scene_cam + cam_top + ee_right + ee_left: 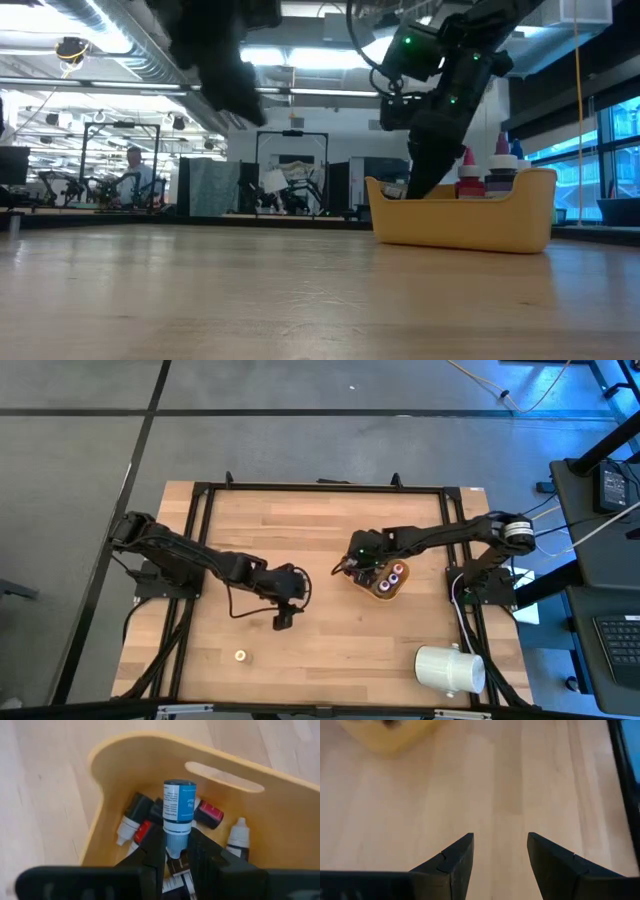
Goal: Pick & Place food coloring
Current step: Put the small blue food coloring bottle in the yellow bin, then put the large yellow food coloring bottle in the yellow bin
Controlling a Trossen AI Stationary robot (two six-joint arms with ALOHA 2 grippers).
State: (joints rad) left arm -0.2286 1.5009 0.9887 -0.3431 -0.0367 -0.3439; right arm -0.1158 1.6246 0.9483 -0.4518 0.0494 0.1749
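Note:
The yellow-orange bowl (388,586) (470,222) (125,760) sits right of the table's middle. Several small food coloring bottles (137,812) lie on its bottom, and others (500,168) stand upright in it. My right gripper (363,560) (425,180) (176,840) reaches down into the bowl's left end, shut on a dropper bottle with a blue label (179,802). My left gripper (284,620) (500,840) hangs open over bare wood left of the bowl. A tiny pale round thing (240,655) sits alone near the table's near edge. My right gripper pinches the blue-labelled bottle between its two fingers (155,845) at the pale-blue cap end (176,836). The fingers come from above, pointing down into the bowl. The bottle's body sticks out past the fingertips, base end first. The bowl's wall hides whether that base rests on anything.
A big white cylinder (450,668) lies on its side at the table's near right corner. A black frame (320,488) runs around the wooden top. Open wood lies between the two grippers and along the near side.

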